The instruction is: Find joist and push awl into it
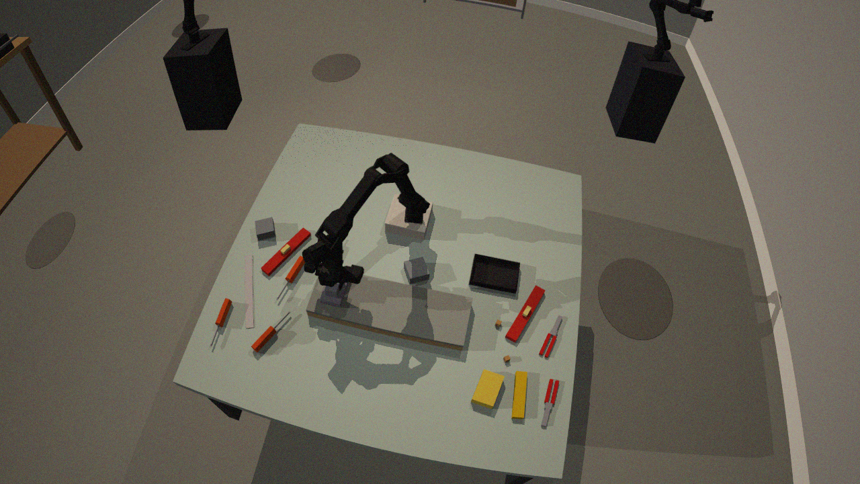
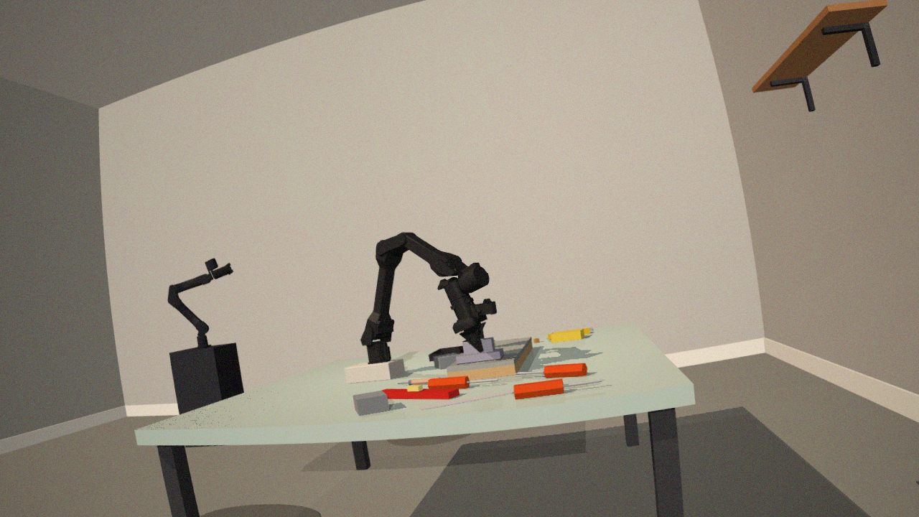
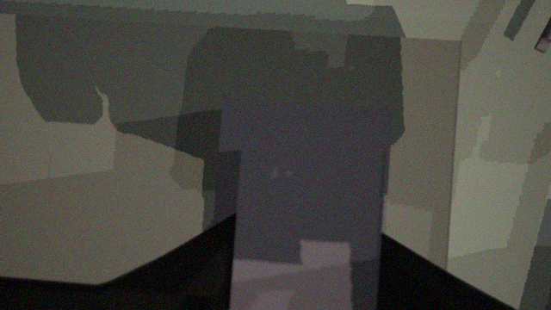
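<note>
The black arm (image 1: 349, 207) (image 2: 384, 283) bends over the pale surface (image 1: 475, 171) (image 2: 288, 411), its hand (image 1: 336, 285) (image 2: 478, 346) (image 3: 299, 226) grasping the purplish-grey stud finder (image 1: 334, 296) (image 2: 493, 355) (image 3: 310, 172) between its fingers. The stud finder is over the left end of the grey floor panel (image 1: 445, 317) (image 2: 514, 350) (image 3: 65, 224) in the top view, and in the exterior view it appears to sit against the panel's upper face. The black tray (image 1: 494, 275) (image 2: 439, 352) lies right of centre in the top view, apart from the panel, with no stud finder in it. Three orange-handled tools with thin shafts lie at the left in that view: one (image 1: 294, 270) (image 2: 448, 382) beside a red level (image 1: 273, 263) (image 2: 421, 393), one (image 1: 223, 312) (image 2: 538, 388) at the far left, and one (image 1: 264, 339) (image 2: 565, 370) lower down; which of them is the awl, I cannot tell. A grey block (image 1: 416, 270) (image 2: 443, 361) is just beyond the panel's upper edge, and another grey block (image 1: 264, 228) (image 2: 370, 403) is at upper left of the tools. A second red level (image 1: 533, 299) lies below the tray, with two red-handled pliers, the upper pair (image 1: 547, 345) and the lower pair (image 1: 549, 397), near the surface's right edge. A yellow block (image 1: 487, 388) and a yellow bar (image 1: 520, 394) lie side by side at lower right.
</note>
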### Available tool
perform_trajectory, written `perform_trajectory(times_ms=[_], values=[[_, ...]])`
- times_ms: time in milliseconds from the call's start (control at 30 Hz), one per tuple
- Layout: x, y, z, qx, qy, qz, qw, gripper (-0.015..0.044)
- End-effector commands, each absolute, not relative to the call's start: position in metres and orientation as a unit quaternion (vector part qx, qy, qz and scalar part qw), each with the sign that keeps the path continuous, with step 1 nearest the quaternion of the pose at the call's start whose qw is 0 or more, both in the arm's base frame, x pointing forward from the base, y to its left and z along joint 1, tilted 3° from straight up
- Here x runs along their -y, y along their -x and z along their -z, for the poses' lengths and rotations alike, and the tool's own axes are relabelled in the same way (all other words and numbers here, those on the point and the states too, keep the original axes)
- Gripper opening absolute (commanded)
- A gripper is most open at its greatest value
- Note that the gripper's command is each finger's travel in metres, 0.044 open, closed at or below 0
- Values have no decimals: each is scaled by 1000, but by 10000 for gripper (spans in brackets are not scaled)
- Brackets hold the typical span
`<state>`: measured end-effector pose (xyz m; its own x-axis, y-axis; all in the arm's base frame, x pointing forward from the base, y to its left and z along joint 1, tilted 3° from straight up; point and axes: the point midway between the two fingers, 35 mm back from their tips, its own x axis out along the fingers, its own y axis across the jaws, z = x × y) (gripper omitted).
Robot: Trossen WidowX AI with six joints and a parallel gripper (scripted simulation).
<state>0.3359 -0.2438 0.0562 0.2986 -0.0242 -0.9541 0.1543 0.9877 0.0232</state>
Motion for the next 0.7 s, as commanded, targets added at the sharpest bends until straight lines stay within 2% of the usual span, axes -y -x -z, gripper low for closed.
perform_trajectory(times_ms=[0,667], values=[[236,-337,-55,-590,-56,55,803,0],[207,-342,-56,-590,-57,54,804,0]])
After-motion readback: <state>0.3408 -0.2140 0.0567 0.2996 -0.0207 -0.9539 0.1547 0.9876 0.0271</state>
